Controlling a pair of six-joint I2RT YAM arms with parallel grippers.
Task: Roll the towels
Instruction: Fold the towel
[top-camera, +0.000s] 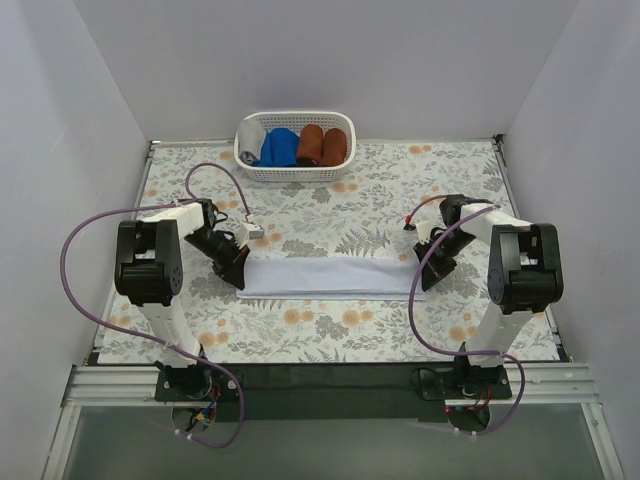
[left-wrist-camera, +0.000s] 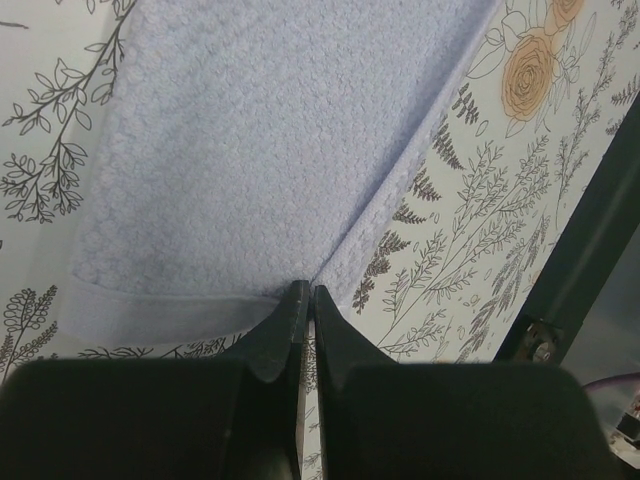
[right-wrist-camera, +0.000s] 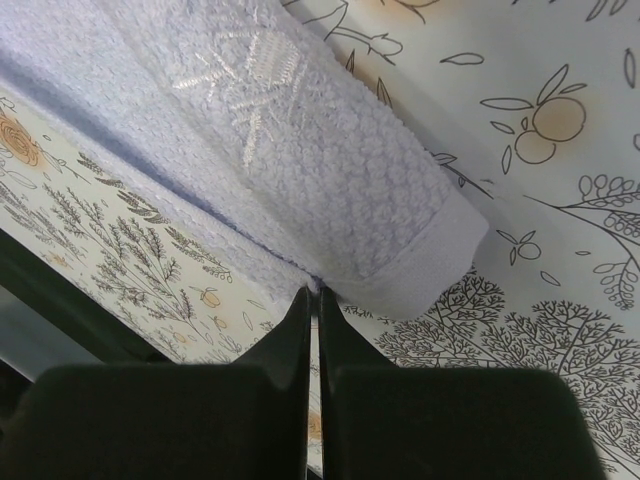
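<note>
Towel (top-camera: 330, 275) (left-wrist-camera: 260, 150) (right-wrist-camera: 300, 150): pale blue-lavender, laid out long and flat on the floral tabletop (top-camera: 350, 205), folded lengthwise, stretched between the two arms.
Left claw (top-camera: 238, 278) (left-wrist-camera: 305, 290): clenched on the near corner of the left end, fingers held slightly apart by the cloth.
Right claw (top-camera: 428, 278) (right-wrist-camera: 312, 292): clenched on the near edge of the right end, close to a stitched white motif.
Basket (top-camera: 295, 176): white, set at the far edge, well apart; a grey towel (top-camera: 250, 140), a blue roll (top-camera: 280, 148) and two rust-brown rolls (top-camera: 322, 146) are held inside.
</note>
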